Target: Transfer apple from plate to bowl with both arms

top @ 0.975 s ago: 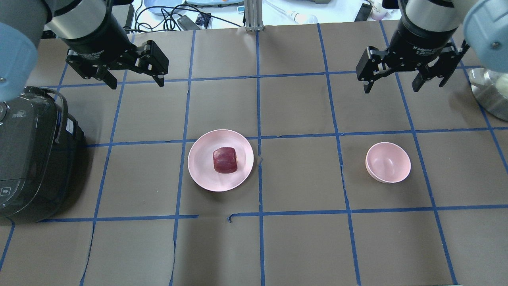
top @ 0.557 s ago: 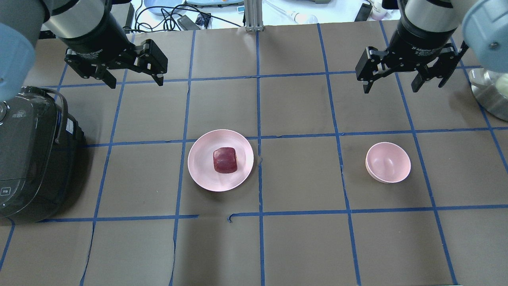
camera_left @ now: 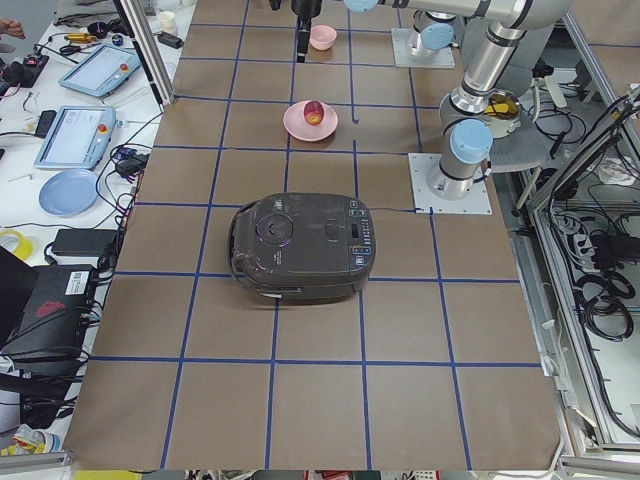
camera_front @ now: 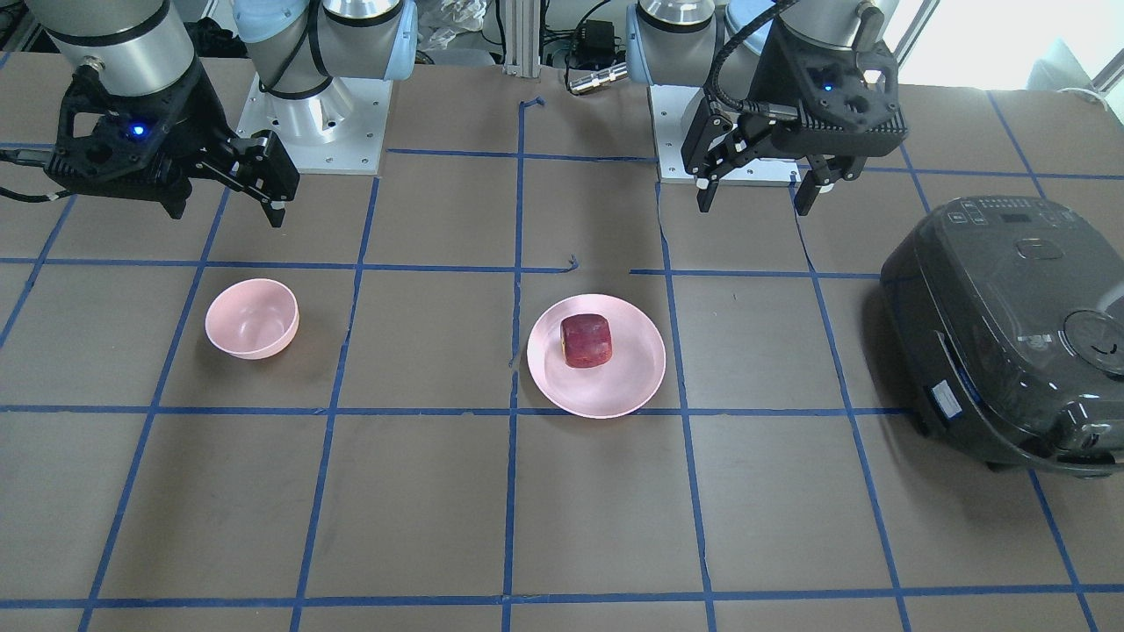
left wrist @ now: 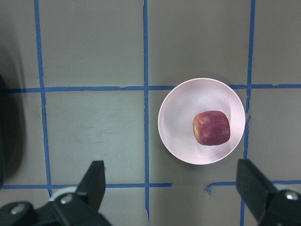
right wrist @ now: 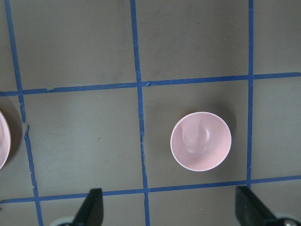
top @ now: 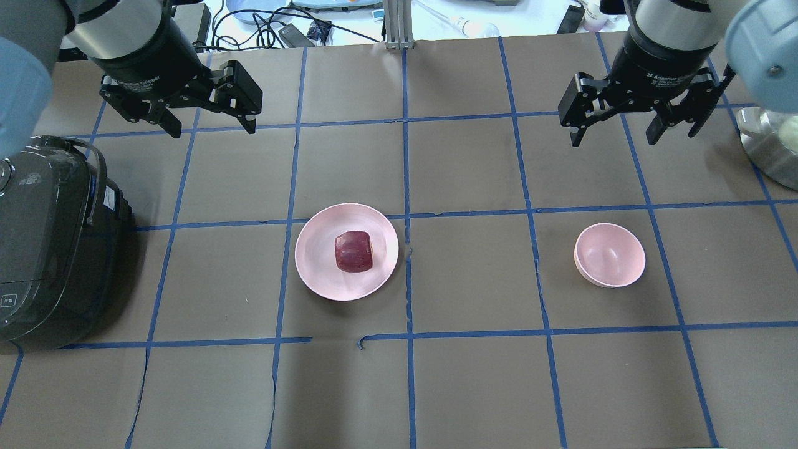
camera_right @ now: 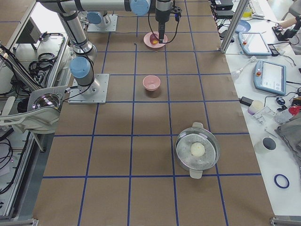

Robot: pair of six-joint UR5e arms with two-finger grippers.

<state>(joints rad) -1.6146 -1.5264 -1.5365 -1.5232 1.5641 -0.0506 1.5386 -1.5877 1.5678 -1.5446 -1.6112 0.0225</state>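
Note:
The dark red apple [top: 354, 251] lies on the wide pink plate [top: 318, 268] near the table's middle; both also show in the left wrist view, apple [left wrist: 211, 128] and plate [left wrist: 178, 127]. The small pink bowl [top: 610, 254] stands empty to the right and shows below the right wrist camera [right wrist: 201, 141]. My left gripper [top: 212, 128] is open and empty, high above the table, back and left of the plate. My right gripper [top: 613, 141] is open and empty, high behind the bowl.
A black rice cooker [top: 43, 243] stands at the table's left edge. A steel pot [top: 773, 146] with a white object in it sits at the far right edge. Blue tape lines grid the brown table cover.
My left gripper has not moved. The apple, plate, bowl and right gripper have not moved.

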